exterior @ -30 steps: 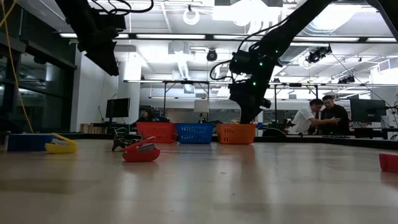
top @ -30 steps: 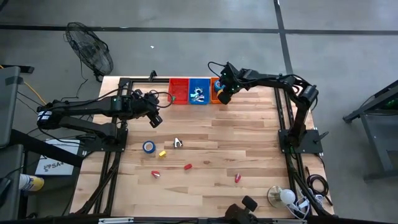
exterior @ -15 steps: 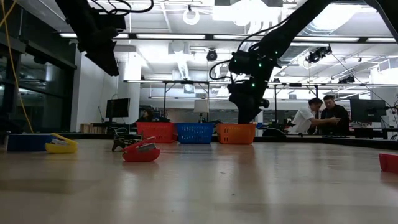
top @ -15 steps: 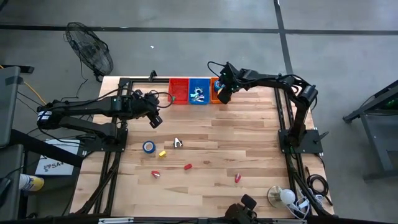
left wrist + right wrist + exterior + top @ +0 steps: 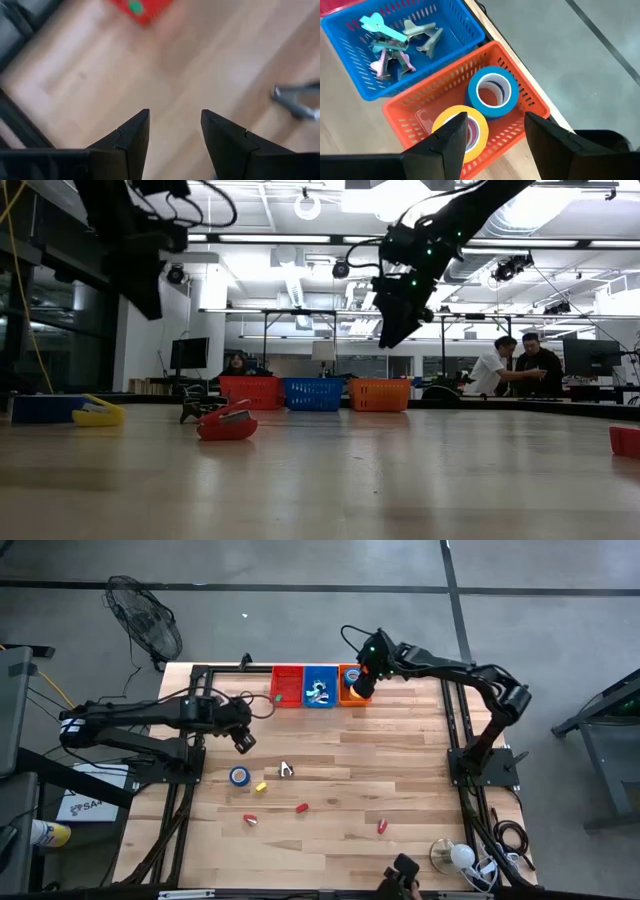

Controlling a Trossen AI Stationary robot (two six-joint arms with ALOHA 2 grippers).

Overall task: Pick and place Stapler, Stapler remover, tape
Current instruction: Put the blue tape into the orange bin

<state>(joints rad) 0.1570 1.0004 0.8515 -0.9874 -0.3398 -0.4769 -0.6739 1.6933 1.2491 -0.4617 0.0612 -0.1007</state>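
Empty, parted right gripper (image 5: 492, 132) above ring-shaped tape (image 5: 492, 92) (slatted plastic orange basket (image 5: 532, 105)); left gripper (image 5: 172, 132) likewise empty and parted, but above the tabletop.

floor: grey concrete (image 5: 300, 565)
fan: standing fan (image 5: 145, 625), left of the table
ceiling: strip lights (image 5: 270, 238)
people: two (image 5: 515, 367) at desk

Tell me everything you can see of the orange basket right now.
The orange basket is a rectangular bin that looks like plastic, with slotted walls. It stands upright at the table's far edge, close beside the blue basket. Inside lie two tape rolls flat on its floor: a blue roll and a yellow roll, side by side. The open right gripper hangs above it, touching nothing.
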